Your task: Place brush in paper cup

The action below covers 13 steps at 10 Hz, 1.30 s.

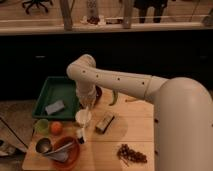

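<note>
The gripper hangs from my white arm just above the paper cup, a small white cup on the wooden table's left half. The brush is a slim pale stick slanting down from the gripper, across the cup's front, to a small dark-and-white head near the table in front of the cup. The gripper looks shut on the brush's upper end. The brush is outside the cup.
A tan-and-dark block lies right of the cup. A green tray holding a grey sponge is at the back left. A light green cup, an orange, a bowl with metal utensils and a dark cluster stand along the front.
</note>
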Each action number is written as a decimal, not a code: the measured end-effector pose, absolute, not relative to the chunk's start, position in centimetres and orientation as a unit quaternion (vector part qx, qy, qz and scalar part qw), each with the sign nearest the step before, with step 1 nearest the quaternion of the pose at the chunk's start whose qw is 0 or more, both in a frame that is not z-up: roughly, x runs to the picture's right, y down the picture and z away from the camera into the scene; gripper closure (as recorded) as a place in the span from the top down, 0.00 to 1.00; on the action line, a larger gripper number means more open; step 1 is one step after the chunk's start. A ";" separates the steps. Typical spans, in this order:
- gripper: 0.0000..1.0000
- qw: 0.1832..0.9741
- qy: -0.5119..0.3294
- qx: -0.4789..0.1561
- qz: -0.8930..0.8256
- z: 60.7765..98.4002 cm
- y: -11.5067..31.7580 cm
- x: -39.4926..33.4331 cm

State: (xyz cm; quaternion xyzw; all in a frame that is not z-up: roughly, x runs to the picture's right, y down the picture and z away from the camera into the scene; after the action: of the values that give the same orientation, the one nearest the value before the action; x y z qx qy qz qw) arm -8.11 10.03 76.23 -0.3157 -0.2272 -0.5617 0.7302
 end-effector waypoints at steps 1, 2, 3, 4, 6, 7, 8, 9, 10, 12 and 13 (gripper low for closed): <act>0.03 0.729 -0.225 -0.323 -0.560 76.7 10.1 -7.7; 0.03 0.728 -0.223 -0.330 -0.558 77.2 10.1 -7.2; 0.03 0.726 -0.224 -0.336 -0.556 77.7 10.3 -6.7; 0.03 0.725 -0.224 -0.342 -0.554 78.0 10.3 -6.1; 0.03 0.724 -0.226 -0.347 -0.552 78.1 10.3 -5.7; 0.03 0.723 -0.230 -0.352 -0.549 78.1 10.2 -5.6; 0.03 0.721 -0.234 -0.355 -0.547 78.0 10.1 -5.6; 0.03 0.717 -0.242 -0.359 -0.547 77.9 9.9 -5.9; 0.03 0.712 -0.250 -0.363 -0.546 77.8 9.8 -6.2; 0.03 0.707 -0.266 -0.367 -0.543 77.5 9.7 -6.5; 0.03 0.705 -0.275 -0.367 -0.541 77.3 9.6 -6.7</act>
State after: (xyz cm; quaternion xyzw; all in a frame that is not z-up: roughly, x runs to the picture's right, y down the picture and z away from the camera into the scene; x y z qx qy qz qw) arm -6.73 9.62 77.26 -0.3671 -0.2748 -0.5406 0.7054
